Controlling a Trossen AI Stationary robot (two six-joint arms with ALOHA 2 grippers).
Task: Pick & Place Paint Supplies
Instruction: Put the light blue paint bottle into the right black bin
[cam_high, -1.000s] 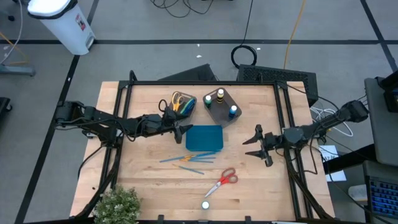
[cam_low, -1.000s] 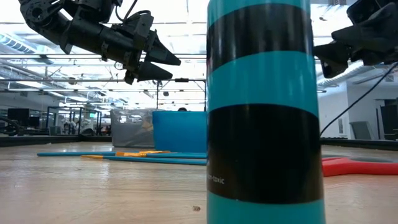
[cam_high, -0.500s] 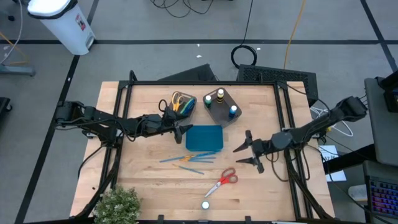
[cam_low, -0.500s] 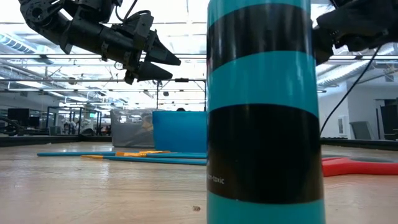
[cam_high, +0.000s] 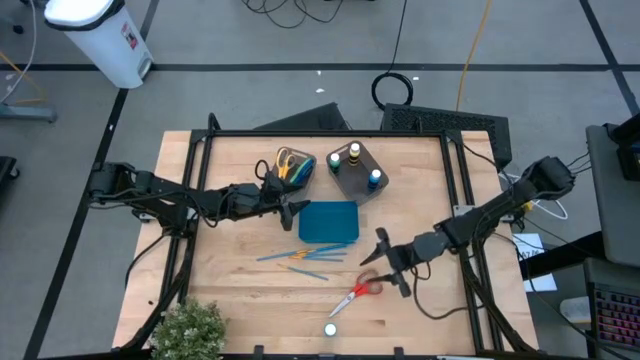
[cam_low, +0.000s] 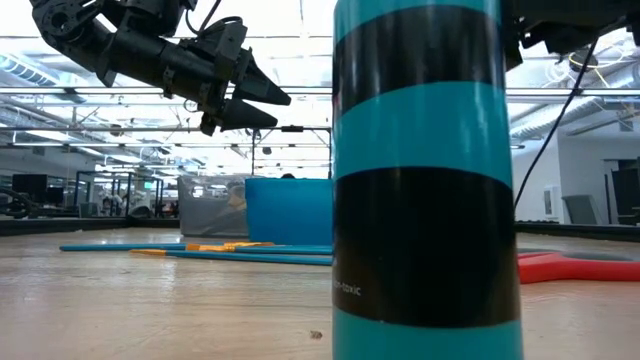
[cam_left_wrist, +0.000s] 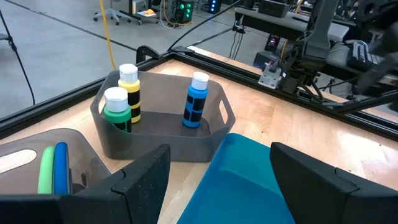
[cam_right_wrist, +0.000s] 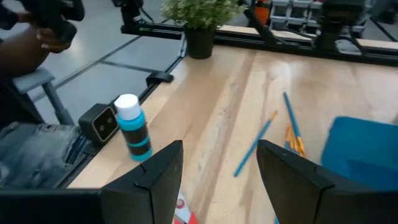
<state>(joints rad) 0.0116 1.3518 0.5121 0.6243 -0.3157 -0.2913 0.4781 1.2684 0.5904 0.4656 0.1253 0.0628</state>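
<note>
My right gripper (cam_high: 386, 263) (cam_right_wrist: 221, 155) is open and hangs above the table, just beside the red-handled scissors (cam_high: 358, 291) (cam_right_wrist: 184, 209), which lie flat. A teal bottle with a white cap (cam_high: 330, 328) (cam_right_wrist: 132, 127) (cam_low: 425, 180) stands upright near the near edge. Thin blue and orange brushes (cam_high: 300, 258) (cam_right_wrist: 261, 144) lie flat below the teal tray (cam_high: 328, 221). My left gripper (cam_high: 291, 210) (cam_left_wrist: 217, 158) is open and waits in the air at the tray's left edge. One bin (cam_high: 357, 170) holds three bottles (cam_left_wrist: 198, 99); the other (cam_high: 290, 166) holds scissors.
A potted plant (cam_high: 188, 330) stands at the near left corner. A dark frame rail (cam_high: 465, 200) runs along the table's sides. In the right wrist view, a person's hand (cam_right_wrist: 40, 31) and legs (cam_right_wrist: 34, 155) show beyond the near edge. Bare wood lies right of the scissors.
My right gripper has swept from the table's right side toward the left and the near edge, and has come over the red scissors, staying open. The scissors, bottle and brushes lie where they were.
</note>
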